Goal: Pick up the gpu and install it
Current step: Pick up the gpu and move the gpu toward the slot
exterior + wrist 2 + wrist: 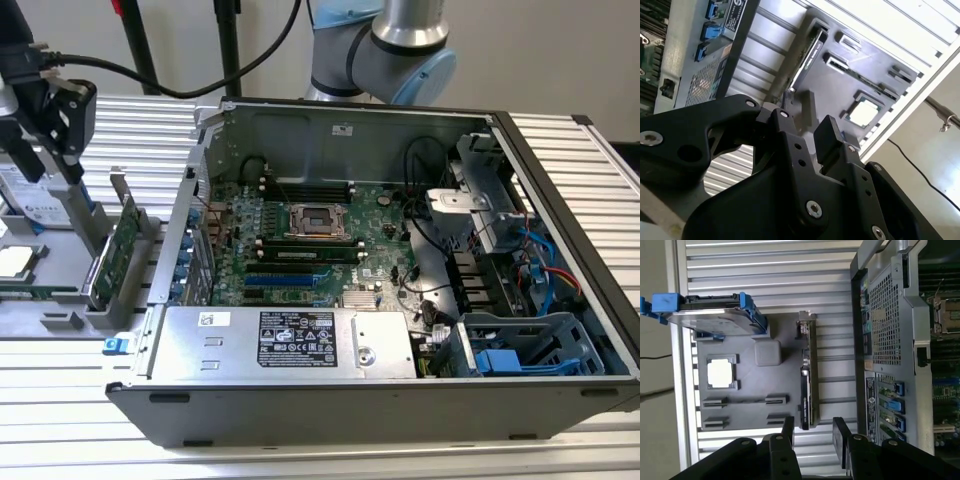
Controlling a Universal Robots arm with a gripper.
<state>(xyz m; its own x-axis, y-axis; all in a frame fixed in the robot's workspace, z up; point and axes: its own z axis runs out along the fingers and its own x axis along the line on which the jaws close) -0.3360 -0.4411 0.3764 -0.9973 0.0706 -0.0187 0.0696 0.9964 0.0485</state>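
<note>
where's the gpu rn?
On the exterior view's left, the gpu stands on edge in the grey holder tray, just outside the computer case.

One open computer case [300, 140] sits on one slatted table [60, 380] and holds one large green motherboard [390, 215], one processor socket [318, 220] and one silver power supply box [290, 340]. At the exterior view's left, one grey tray [752, 382] carries one graphics card [807, 390] standing on edge, one square processor chip [721, 374] and one hard drive [710, 320] with two blue end pieces. One robot arm [385, 50] stands at the far side, and there is one gripper [813, 432] with two black fingers [840, 435].
</note>
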